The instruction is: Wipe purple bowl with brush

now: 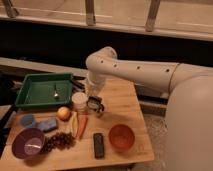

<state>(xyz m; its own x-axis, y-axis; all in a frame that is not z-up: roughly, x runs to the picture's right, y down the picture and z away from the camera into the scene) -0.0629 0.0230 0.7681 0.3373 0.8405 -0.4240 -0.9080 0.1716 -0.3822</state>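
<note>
Camera view: gripper (95,105) clenched shut, high over the wooden table (125,100), well right of and beyond the purple bowl (29,143); orange bowl (121,136) farther right

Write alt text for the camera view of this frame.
A white robot arm reaches over a wooden table, its shut gripper hanging mid-table beside a white cup, far from the purple bowl at the front left corner. A green tray, an orange bowl and grapes lie around.
</note>
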